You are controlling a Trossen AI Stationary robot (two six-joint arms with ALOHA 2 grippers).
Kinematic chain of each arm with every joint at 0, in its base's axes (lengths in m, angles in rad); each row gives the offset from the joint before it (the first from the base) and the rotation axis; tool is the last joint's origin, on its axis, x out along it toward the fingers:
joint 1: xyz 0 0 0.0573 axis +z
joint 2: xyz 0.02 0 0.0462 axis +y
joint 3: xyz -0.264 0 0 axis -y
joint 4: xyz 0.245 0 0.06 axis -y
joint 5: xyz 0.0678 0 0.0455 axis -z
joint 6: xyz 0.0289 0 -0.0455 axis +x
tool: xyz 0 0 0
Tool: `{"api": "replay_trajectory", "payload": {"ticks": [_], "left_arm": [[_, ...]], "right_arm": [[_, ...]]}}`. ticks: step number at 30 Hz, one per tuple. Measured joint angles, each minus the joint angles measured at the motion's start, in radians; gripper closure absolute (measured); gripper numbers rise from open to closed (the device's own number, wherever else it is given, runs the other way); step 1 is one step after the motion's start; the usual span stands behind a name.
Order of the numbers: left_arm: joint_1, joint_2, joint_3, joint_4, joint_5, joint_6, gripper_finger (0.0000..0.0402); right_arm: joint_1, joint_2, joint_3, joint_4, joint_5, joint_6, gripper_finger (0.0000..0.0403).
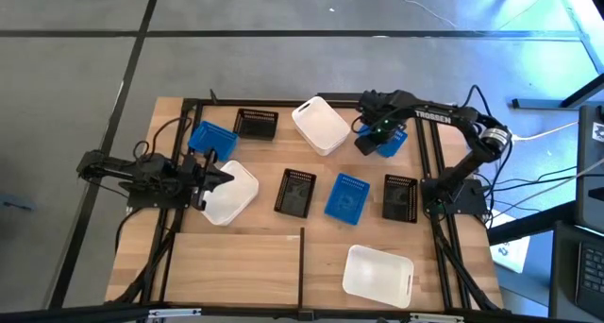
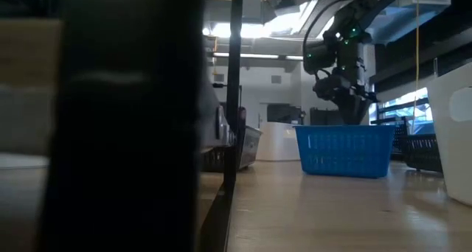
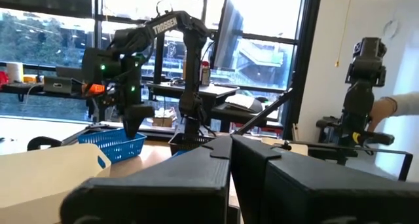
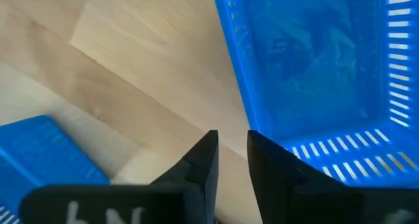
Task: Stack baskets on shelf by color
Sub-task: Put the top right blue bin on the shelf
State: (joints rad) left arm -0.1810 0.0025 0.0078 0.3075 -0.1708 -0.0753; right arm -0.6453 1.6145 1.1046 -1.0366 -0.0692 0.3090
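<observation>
We note the right gripper [image 1: 370,139] hovers over the small blue slotted plastic basket [image 1: 391,139] at the far right of the light wooden plank shelf [image 1: 236,271]. Its jaws stand a little apart, holding nothing. In the right wrist view the fingertips [image 4: 208,149] hang over bare wood just beside that basket's rim [image 4: 314,73], not astride it. Our judgement: the next grip needs a small shift toward the wall.

The right arm is clearly the nearer. The left gripper [image 1: 219,178], shut and empty, waits at the left by a larger smooth white basket with rounded corners [image 1: 229,193].

Near to far: another white basket [image 1: 378,273] sits at the near edge; a black slotted basket [image 1: 295,192], a second blue one [image 1: 346,196] and another black one [image 1: 400,197] lie in a middle row. Beyond is grey floor; a person's hand [image 3: 385,110] shows in the room.
</observation>
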Motion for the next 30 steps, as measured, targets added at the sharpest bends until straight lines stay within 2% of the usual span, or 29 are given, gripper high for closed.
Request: {"api": "replay_trajectory", "payload": {"ticks": [7, 30], "left_arm": [[0.0, 0.0, 0.0, 0.003, 0.0, 0.0, 0.0401], [0.0, 0.0, 0.0, 0.001, 0.0, 0.0, 0.0401]], "right_arm": [[0.0, 0.032, 0.0, 0.002, 0.066, -0.004, 0.0323], [-0.001, 0.033, 0.0, 0.038, 0.121, 0.027, 0.0323]]}}
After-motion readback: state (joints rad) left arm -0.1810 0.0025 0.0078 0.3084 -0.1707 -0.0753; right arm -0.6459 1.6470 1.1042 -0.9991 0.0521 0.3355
